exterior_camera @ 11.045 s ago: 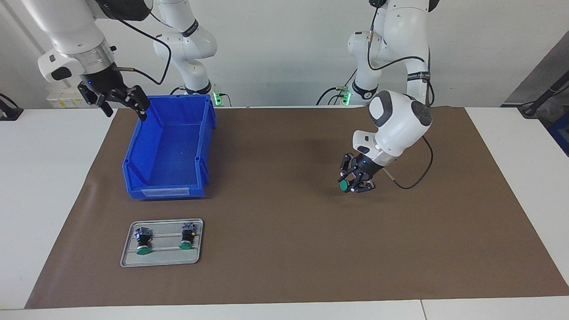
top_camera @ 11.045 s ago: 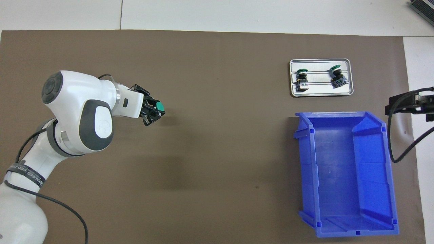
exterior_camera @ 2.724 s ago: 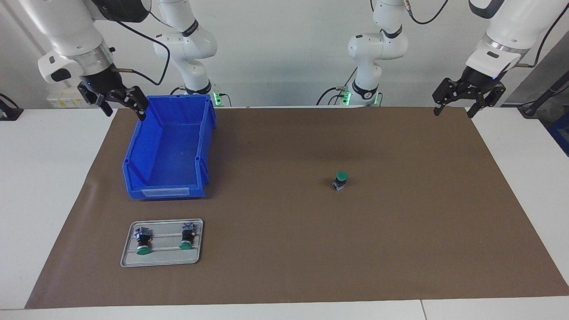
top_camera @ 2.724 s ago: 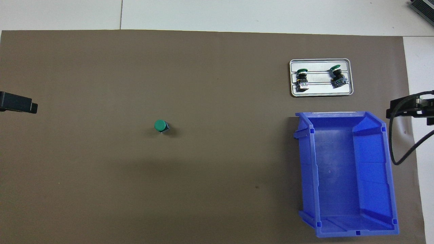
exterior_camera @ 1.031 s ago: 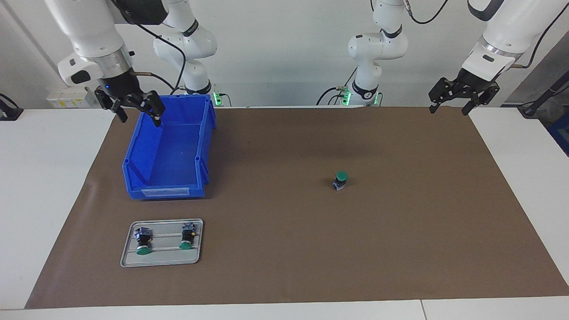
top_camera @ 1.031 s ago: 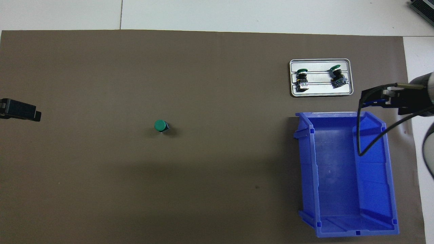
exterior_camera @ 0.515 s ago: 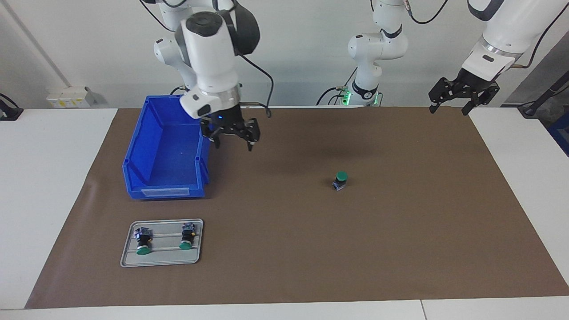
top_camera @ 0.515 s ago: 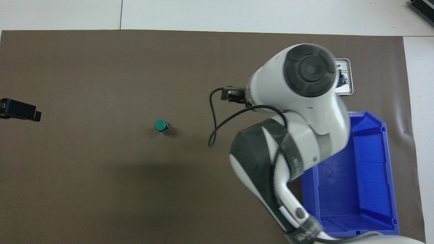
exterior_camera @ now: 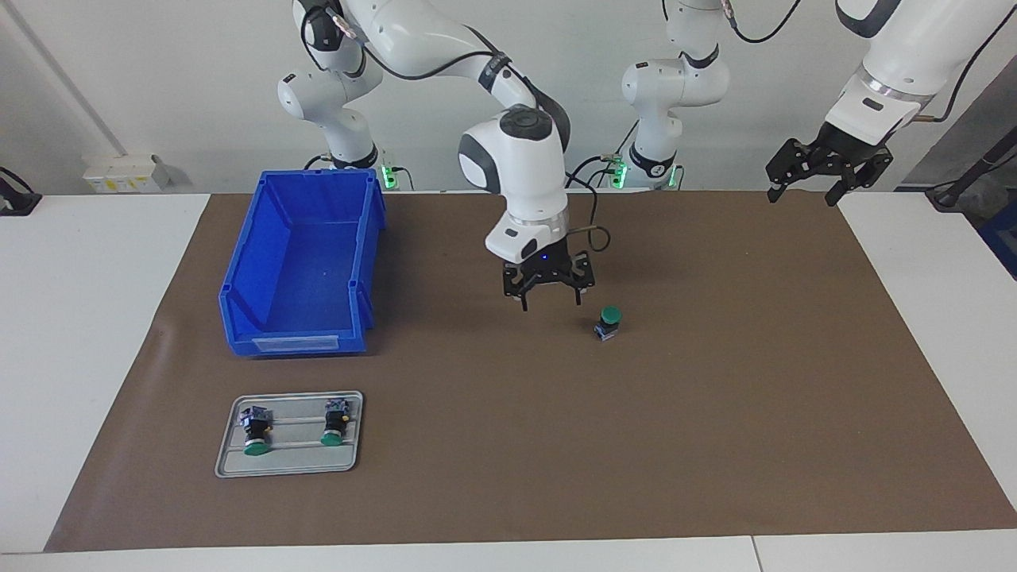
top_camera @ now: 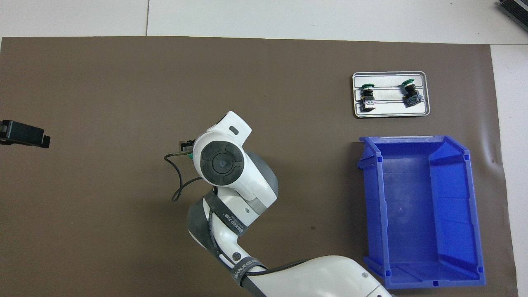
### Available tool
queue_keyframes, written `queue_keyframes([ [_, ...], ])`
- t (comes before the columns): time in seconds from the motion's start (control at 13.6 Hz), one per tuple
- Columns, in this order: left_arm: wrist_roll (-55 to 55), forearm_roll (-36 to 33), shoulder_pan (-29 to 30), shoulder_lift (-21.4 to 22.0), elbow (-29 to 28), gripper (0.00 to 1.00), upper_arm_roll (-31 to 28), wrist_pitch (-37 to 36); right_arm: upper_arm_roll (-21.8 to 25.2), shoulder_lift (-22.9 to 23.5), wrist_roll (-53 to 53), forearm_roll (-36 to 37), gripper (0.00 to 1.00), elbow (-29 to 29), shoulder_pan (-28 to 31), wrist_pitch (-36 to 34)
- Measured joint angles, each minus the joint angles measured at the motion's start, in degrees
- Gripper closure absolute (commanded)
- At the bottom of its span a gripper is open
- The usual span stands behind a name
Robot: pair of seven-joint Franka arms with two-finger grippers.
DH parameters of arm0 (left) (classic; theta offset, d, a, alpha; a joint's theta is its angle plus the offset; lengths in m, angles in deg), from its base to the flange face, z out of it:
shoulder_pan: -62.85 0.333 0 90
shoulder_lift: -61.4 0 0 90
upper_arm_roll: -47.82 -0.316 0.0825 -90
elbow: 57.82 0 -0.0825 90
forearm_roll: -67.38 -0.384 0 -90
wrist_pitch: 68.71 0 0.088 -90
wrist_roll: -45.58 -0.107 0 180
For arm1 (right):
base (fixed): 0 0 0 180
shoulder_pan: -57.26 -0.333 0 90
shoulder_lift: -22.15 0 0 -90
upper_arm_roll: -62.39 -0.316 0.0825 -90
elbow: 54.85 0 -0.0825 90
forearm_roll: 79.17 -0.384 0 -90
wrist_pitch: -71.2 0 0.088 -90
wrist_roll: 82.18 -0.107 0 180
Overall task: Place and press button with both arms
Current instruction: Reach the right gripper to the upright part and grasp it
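The button (exterior_camera: pixel 609 317) stands upright on the brown mat (exterior_camera: pixel 715 413), green cap up, near the middle of the table. My right gripper (exterior_camera: pixel 551 302) hangs open and pointing down just above the mat, right beside the button toward the right arm's end, apart from it. In the overhead view the right arm's wrist (top_camera: pixel 222 163) covers nearly all of the button and hides the gripper. My left gripper (exterior_camera: pixel 804 191) waits open, raised over the mat's corner at the left arm's end; its tip (top_camera: pixel 25 134) shows at the overhead view's edge.
A grey metal tray (exterior_camera: pixel 294 458) (top_camera: pixel 390 108) holds two more green-capped buttons lying on their sides, at the right arm's end. A blue plastic bin (exterior_camera: pixel 298 343) (top_camera: pixel 373 198), nothing inside it, stands nearer to the robots than the tray.
My right arm has swung from the bin's corner across the mat and lowered its open gripper beside the button. The left gripper has opened, leaving the button on the mat, and moved up and away.
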Motion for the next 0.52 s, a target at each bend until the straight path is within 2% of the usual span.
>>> queue_keyframes([
  [0.15, 0.0, 0.0, 0.0, 0.0, 0.0, 0.0, 0.0, 0.0, 0.0, 1.8, 0.0, 0.6, 0.0, 2.0, -1.6, 0.5],
  [0.52, 0.0, 0.0, 0.0, 0.0, 0.0, 0.0, 0.0, 0.0, 0.1, 2.2, 0.0, 9.9, 0.0, 2.7, -2.0, 2.2],
])
